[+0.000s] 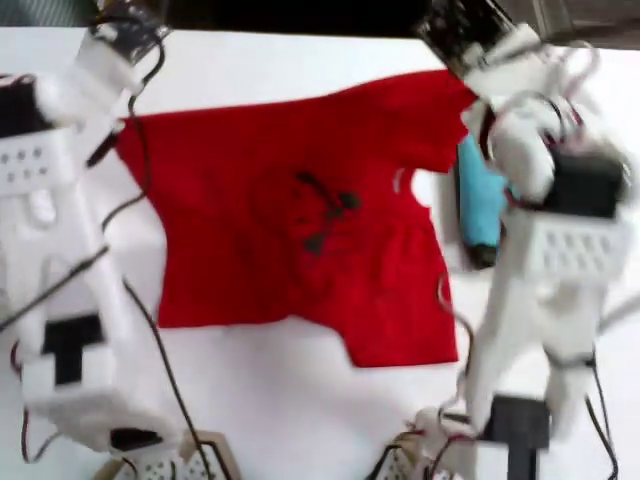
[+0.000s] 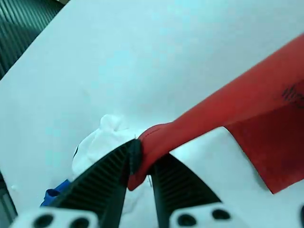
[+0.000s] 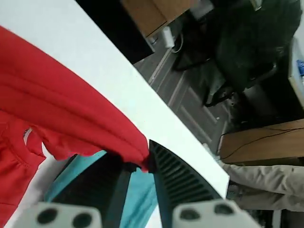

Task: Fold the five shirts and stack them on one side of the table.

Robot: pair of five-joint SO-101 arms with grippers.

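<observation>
The left gripper is clenched on a bunched corner of the red shirt, the cloth squeezed into a roll between its dark ribbed jaws. The right gripper likewise grasps a pinch of the shirt's far sleeve, red folds running off from the jaws in a taut band. In the high view the shirt lies spread across the middle of the white table, its far edge drawn between the two arms. It is plain red with a small dark print at the centre, the neck opening toward the right arm and a short sleeve nearest the camera. A teal item lies just beside the shirt under the right arm. A white cloth sits behind the left jaws.
</observation>
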